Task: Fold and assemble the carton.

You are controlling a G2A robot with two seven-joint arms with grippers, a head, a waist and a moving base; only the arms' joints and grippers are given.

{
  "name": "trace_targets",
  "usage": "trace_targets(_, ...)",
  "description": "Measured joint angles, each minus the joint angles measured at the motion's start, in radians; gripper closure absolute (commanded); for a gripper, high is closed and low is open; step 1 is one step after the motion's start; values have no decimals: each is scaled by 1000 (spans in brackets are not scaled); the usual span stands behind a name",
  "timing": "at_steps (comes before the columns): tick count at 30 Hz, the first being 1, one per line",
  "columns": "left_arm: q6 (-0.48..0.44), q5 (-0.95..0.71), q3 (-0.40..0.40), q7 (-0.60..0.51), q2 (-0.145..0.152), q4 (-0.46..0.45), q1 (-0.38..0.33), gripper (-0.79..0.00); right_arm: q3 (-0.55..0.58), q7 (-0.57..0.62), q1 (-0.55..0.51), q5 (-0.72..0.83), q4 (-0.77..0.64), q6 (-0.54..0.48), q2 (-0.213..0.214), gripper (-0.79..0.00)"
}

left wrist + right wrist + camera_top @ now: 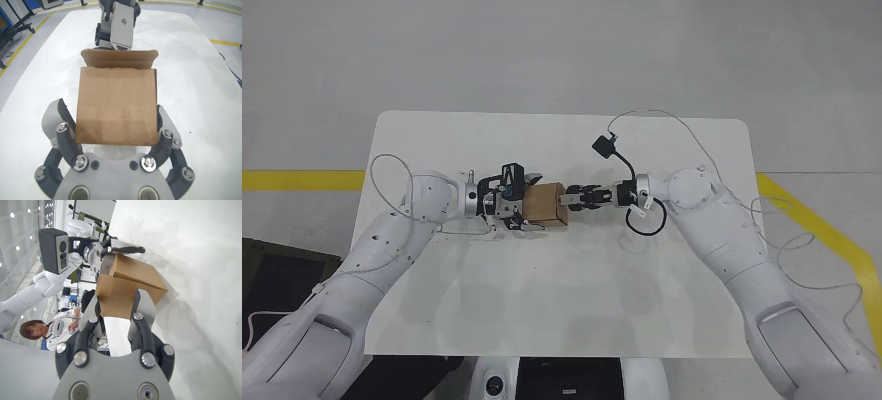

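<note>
Logged brown carton point(545, 205) near centre of white worktop point(562, 310) in top view, clamped across both side walls by left claw point(110, 108) from the carton's 9 o'clock. Noted end flap point(119, 56) raised at the 3 o'clock end, with right claw point(117, 298) there, fingers spread apart, flap between them.
</note>
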Motion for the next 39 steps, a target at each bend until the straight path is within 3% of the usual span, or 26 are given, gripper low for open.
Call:
trace_targets(29,-1,6,-7,-2,0,-5,5,-785,25,36,-10,-99,-67,110,27,-296)
trace_targets(39,1,8,-7,-3,-1,-4,5,-785,29,25,-22,-75,-84,96,27,-317)
